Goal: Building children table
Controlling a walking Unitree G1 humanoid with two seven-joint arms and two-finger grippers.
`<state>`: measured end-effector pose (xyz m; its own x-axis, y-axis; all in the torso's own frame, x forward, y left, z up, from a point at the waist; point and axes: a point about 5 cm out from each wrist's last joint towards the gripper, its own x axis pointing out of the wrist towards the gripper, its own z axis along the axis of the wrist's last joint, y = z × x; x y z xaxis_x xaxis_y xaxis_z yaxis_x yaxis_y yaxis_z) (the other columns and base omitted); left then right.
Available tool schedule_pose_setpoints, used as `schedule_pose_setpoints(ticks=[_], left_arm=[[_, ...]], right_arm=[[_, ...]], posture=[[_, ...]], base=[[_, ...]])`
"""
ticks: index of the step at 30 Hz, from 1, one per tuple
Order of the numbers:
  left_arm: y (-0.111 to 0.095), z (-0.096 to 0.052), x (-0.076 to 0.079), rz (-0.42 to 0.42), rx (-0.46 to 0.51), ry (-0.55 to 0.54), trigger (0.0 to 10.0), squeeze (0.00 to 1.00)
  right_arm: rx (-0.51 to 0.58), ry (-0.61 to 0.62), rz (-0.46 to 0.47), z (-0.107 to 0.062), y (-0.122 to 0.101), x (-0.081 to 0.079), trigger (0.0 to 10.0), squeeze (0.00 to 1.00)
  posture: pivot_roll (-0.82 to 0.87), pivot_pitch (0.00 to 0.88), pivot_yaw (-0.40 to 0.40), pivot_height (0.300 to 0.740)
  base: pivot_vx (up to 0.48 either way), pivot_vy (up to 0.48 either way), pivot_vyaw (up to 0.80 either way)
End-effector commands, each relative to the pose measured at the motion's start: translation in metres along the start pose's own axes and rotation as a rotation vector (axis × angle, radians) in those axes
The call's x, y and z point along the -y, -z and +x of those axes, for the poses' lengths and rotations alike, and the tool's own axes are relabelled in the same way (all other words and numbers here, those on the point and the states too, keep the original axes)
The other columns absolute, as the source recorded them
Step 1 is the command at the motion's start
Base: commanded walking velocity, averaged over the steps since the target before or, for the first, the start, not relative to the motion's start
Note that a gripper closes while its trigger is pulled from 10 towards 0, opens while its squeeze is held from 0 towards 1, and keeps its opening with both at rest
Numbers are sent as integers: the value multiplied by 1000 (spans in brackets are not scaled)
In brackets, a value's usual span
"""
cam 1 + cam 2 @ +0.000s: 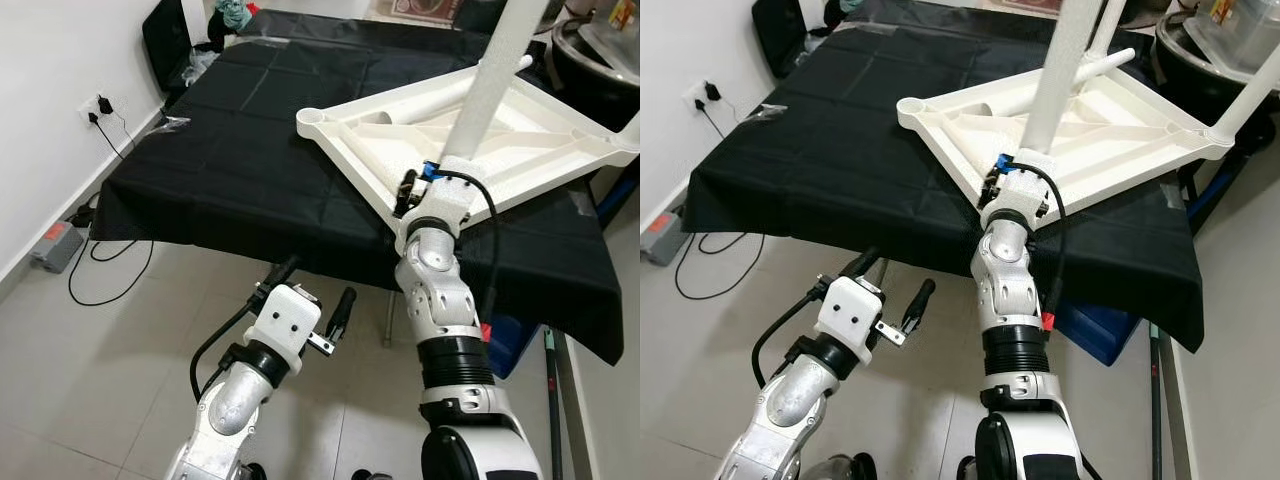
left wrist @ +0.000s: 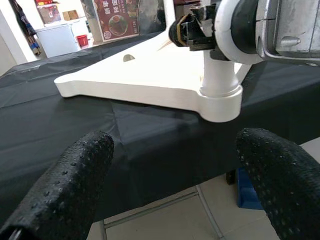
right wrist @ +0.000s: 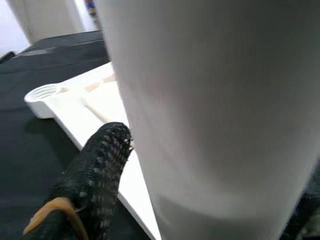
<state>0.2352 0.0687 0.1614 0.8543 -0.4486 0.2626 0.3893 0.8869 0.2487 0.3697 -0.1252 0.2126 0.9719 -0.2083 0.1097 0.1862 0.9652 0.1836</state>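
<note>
One white tabletop (image 1: 520, 130) upside down on a black cloth (image 1: 250, 150), ribbed underside up, near corner reaching the cloth's front edge. Long axis running from the near-left socket (image 1: 315, 120) away toward the far right, with the right-hand part overhanging the cloth.

One white leg (image 1: 490, 90) upright in the near corner socket, leaning slightly, long axis rising out of the top of the head views. Another leg (image 1: 1255, 90) slanting up from the right corner. A loose leg (image 1: 1110, 62) lying across the tabletop, pointing right.

Right gripper (image 1: 425, 185) at the base of the near leg, closed round it; in the right wrist view, one black finger (image 3: 97, 172) pressed against the white tube (image 3: 210, 115), threaded empty socket (image 3: 42, 94) beyond it.

Left gripper (image 1: 310, 290) low in front of the cloth's edge, over the tiled floor (image 1: 120, 380), fingers (image 2: 65, 185) spread wide with nothing between them, aimed at the tabletop's near corner.

Left of the cloth: a wall socket (image 1: 103, 105) with a black cable (image 1: 95, 280) trailing down to a grey box (image 1: 57, 245) on the floor. A blue bin (image 1: 1095, 325) under the table's right side, contents hidden. A dark pot (image 1: 1185, 60) at the far right, inside not visible.
</note>
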Motion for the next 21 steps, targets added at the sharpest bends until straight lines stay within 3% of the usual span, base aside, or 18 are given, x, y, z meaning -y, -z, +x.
schedule_pose_setpoints(ticks=[1,2,3,5,6,8,10,15,19,21], left_arm=[[6,-2,2,7,-37,9,10000,0],[6,-2,2,7,-37,9,10000,0],[6,-2,2,5,-37,5,10000,0],[6,-2,2,5,-37,5,10000,0],[6,-1,2,3,-37,2,10000,0],[6,-1,2,3,-37,2,10000,0],[6,-1,1,3,-37,-1,10000,0],[5,-2,1,4,-36,-4,10000,0],[5,-2,0,6,-36,-5,10000,0],[5,-2,0,6,-36,-5,10000,0]], right_arm=[[-3,-70,21,-1,2,-7,10000,0],[-3,-70,21,-1,2,-7,10000,0],[-16,-231,16,5,3,-1,10000,0],[-16,-231,16,5,3,-1,10000,0],[-57,-396,11,10,6,8,10000,0],[-57,-396,11,10,6,8,10000,0],[-163,-667,-44,14,14,34,10000,0],[-215,-764,-104,14,20,43,10000,0],[-269,-877,-108,11,27,31,10000,0],[-269,-877,-108,11,27,31,10000,0]], posture=[[157,154,-59,740],[157,154,-59,740],[153,159,-60,740],[153,159,-60,740],[150,163,-61,740],[150,163,-61,740],[160,167,-63,740],[163,172,-58,740],[170,179,-56,740],[170,179,-56,740]], base=[[0,0,0],[0,0,0],[0,0,0],[0,0,0],[0,0,0],[0,0,0],[0,0,0],[0,0,0],[0,0,0],[0,0,0]])
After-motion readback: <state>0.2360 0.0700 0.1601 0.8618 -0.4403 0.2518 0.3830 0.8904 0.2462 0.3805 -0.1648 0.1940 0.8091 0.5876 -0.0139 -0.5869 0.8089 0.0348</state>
